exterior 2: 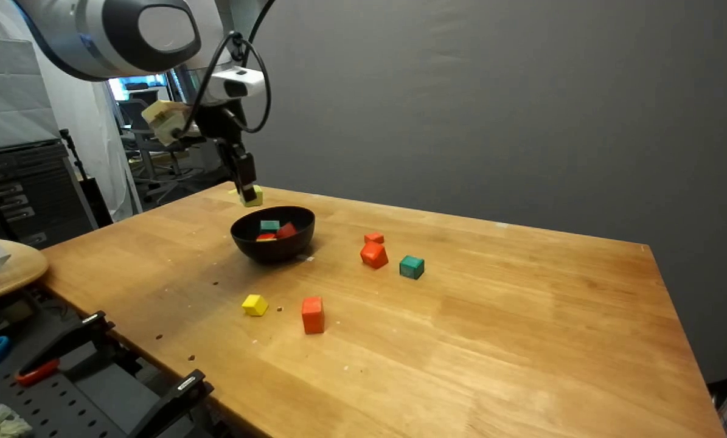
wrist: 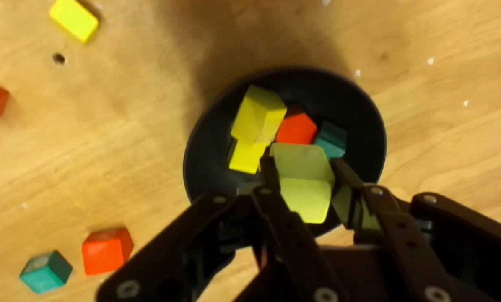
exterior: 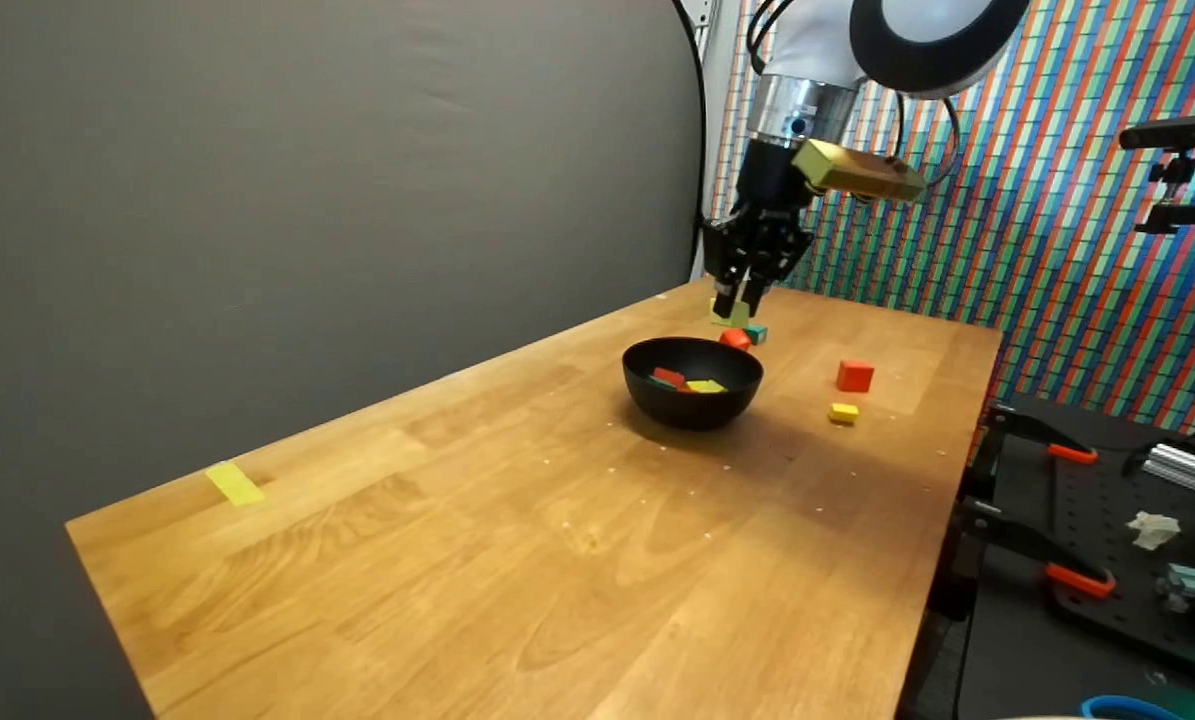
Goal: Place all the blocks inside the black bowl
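My gripper (wrist: 304, 163) is shut on a yellow-green block (wrist: 305, 197) and holds it above the black bowl (wrist: 210, 167). The gripper also shows in both exterior views (exterior: 737, 303) (exterior 2: 249, 193). In the bowl lie yellow blocks (wrist: 258, 115), a red block (wrist: 297, 129) and a green block (wrist: 332, 138); the gripper partly hides the inside. On the table outside the bowl are a yellow block (exterior 2: 255, 305), an upright red block (exterior 2: 313, 315), a green block (exterior 2: 412, 266), and a tilted red block (exterior 2: 374, 255) with another red block (exterior 2: 373, 238) just behind it.
The wooden table (exterior: 457, 600) has yellow tape (exterior: 235, 483) near a corner. A grey wall screen (exterior 2: 491, 121) stands along its back edge. Black clamps with orange tips (exterior: 1077, 580) and a black cart stand beside the front edge. A round wooden board (exterior 2: 16, 267) overlaps a table corner.
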{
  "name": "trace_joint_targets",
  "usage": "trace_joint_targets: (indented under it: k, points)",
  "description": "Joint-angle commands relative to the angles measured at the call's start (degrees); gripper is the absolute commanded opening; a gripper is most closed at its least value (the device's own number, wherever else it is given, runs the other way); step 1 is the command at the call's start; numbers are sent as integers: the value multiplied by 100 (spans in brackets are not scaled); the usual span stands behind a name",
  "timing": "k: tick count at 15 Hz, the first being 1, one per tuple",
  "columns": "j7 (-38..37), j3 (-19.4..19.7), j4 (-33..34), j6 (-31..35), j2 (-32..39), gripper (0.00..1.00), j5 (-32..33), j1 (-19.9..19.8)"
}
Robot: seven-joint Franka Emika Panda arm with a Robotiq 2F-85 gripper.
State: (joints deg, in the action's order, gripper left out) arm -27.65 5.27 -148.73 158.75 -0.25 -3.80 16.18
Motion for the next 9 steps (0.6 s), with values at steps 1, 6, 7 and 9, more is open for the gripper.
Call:
trace_joint_targets:
  k: [1,6,7,9]
  points:
    - [778,-383,-327,-40,-315,61,-1047,-560]
    - [708,-400,-424,829,-411,99,-504,-1114]
    - [220,-353,-438,1153,-353,100,272,-1346]
    - [185,-169,-298,1517,-136,100,1202,-1854]
